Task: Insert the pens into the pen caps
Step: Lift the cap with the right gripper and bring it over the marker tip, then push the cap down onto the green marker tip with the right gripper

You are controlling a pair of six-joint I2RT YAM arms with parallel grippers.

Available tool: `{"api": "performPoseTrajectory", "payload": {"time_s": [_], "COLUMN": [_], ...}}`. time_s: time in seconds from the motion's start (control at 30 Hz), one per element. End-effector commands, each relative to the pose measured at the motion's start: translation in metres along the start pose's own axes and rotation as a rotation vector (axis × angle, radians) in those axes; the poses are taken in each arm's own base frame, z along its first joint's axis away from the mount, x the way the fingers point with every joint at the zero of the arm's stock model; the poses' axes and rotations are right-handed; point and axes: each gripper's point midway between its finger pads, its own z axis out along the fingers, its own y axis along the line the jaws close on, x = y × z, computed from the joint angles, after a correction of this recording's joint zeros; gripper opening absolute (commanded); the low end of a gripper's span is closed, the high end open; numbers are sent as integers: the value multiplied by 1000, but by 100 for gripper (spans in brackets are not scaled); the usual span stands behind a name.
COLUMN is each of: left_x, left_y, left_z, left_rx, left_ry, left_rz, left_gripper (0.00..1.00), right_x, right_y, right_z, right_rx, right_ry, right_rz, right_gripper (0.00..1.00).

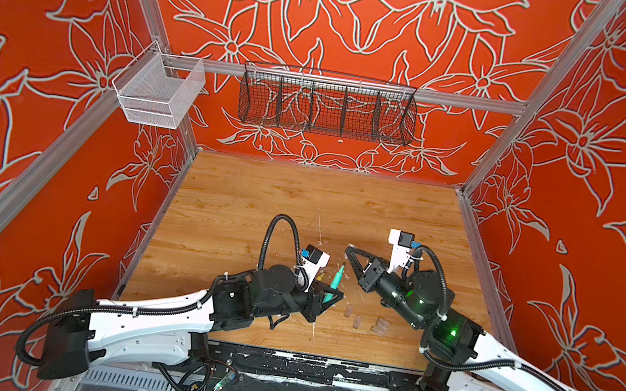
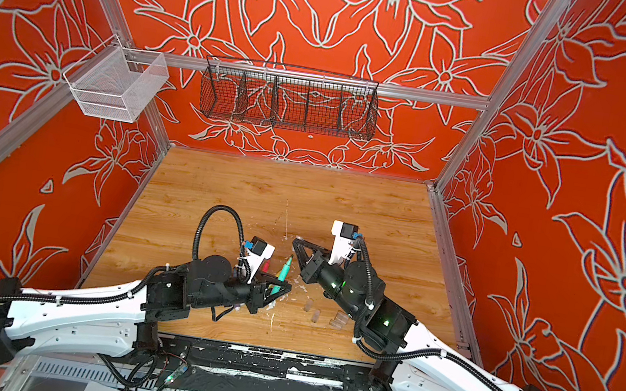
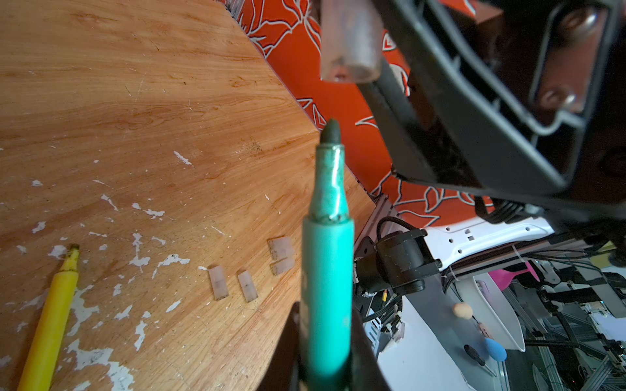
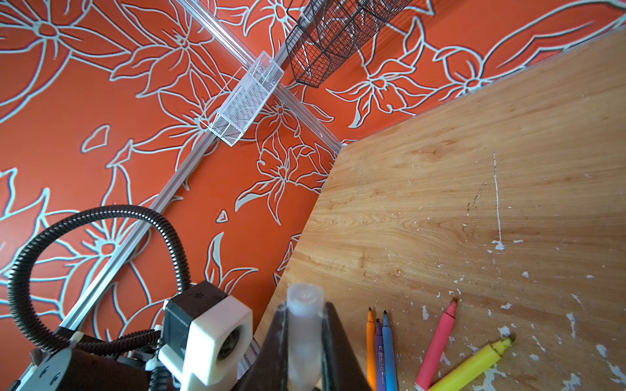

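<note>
Two at once: clamps seemingly light, stiff green pen (image 3: pixel 327 270) by its barrel in left gripper (image 1: pixel 332 297), slick-looking clear cap (image 4: pixel 304 325) in right gripper (image 1: pixel 350 249).

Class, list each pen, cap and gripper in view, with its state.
left gripper, shut on green pen
right gripper, shut on clear pen cap
green pen, uncapped, held
clear pen cap, held, off the pen
four loose caps, lying empty on table
yellow pen, uncapped, lying
pink pen, uncapped, lying
orange pen, uncapped, lying
purple pen, uncapped, lying
blue pen, uncapped, lying
</note>
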Motion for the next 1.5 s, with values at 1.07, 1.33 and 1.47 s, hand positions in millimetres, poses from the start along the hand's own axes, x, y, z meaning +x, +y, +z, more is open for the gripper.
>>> {"api": "performPoseTrajectory", "payload": {"time_s": [1.07, 1.33, 1.47], "left_x": [-41, -72, -83], "left_y": [-8, -19, -20], "left_z": [0, -3, -6], "left_rx": [-10, 65, 80], "left_ry": [-139, -199, -212], "left_rz": [8, -13, -11], "left_gripper": [0, 0, 0], "right_x": [38, 56, 65], "right_y": [-4, 8, 11], "right_z": [2, -1, -1], "right_rx": [-57, -106, -107], "right_ry": [74, 104, 119], "right_rz": [67, 78, 68], "right_gripper": [0, 0, 0]}}
